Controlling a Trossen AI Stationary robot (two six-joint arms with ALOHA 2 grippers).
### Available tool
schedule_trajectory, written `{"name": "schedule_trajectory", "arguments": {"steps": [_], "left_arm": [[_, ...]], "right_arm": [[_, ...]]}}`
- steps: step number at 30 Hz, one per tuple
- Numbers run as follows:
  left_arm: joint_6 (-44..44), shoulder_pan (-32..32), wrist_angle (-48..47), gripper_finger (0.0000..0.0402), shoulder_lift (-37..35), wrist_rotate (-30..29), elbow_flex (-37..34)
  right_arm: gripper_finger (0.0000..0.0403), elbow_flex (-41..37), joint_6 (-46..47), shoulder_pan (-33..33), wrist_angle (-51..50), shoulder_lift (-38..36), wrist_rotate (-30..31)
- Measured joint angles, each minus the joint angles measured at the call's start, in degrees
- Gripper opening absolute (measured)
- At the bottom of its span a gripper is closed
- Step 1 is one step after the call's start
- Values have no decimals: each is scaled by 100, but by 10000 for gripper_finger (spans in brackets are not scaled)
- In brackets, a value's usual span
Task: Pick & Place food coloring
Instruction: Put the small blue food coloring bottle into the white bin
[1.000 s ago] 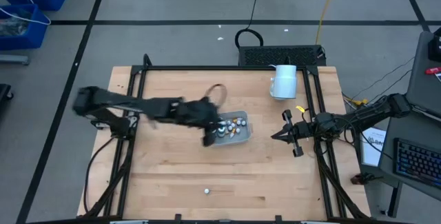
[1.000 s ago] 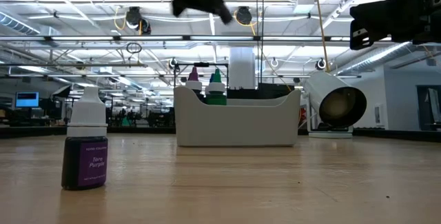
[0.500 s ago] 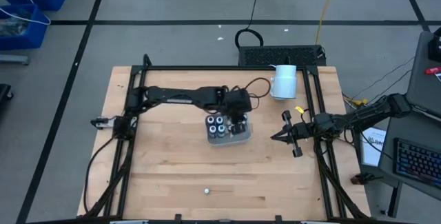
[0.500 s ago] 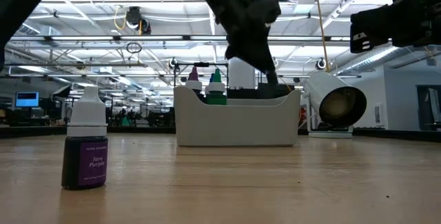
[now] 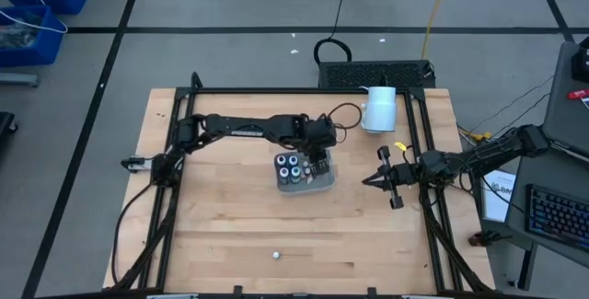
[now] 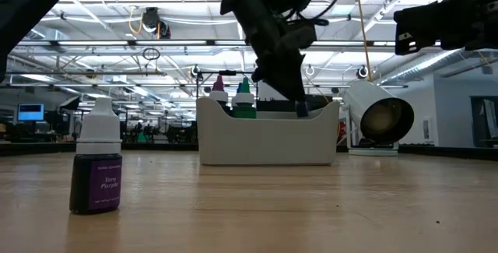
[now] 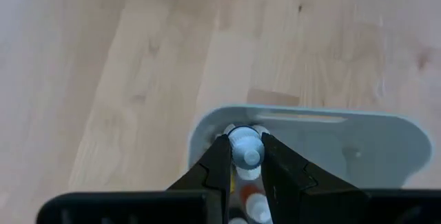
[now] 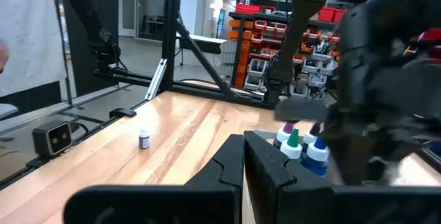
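A pale grey tray (image 5: pixel 326 183) stands mid-table with dark jars of food coloring (image 5: pixel 290 167) upright in its left part. My left gripper (image 5: pixel 318 165) reaches down into the tray's right part, shut on a small white-capped food coloring bottle (image 7: pixel 244 148). Other tiny bottles (image 7: pixel 251 203) stand under the fingers. In the low view the jars' purple and green tips (image 6: pixel 244 97) show above the tray wall (image 6: pixel 268 140). One purple-labelled bottle (image 6: pixel 97 163) stands alone near the front edge (image 5: pixel 275 255). My right gripper (image 5: pixel 368 181) hangs shut at the right side. My left gripper pinches the small bottle at its capped top (image 7: pixel 246 156) between its two fingers. The fingers slant down into the tray from the table's left and far side. The bottle's lower part is hidden by the fingers and the tray wall, so whether it stands on the tray floor cannot be told.
A large white cylinder (image 5: pixel 378 109) lies on its side at the far right of the table, its mouth toward the low camera (image 6: pixel 385 119). Bare wood lies in front of the tray and to its left. Black frame rails (image 5: pixel 175 152) run along both sides.
My left gripper has swung from the tray's left side toward the table's right, over the tray's right part. It has tipped steeper and sunk until its fingertips reach behind the tray wall. It has barely moved in the last half second.
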Motion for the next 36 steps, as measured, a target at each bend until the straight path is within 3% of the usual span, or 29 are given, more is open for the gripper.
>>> {"name": "schedule_trajectory", "arguments": {"steps": [22, 27, 36], "left_arm": [[-2, -2, -51, 60, 231, -150, -15], [0, -2, -41, 87, 266, -152, -12], [26, -2, 85, 81, 421, -153, -13]], "right_arm": [[4, 0, -105, 0, 60, 0, 45], [4, 0, -103, 0, 60, 0, 45], [4, -2, -103, 0, 36, -1, 43]]}}
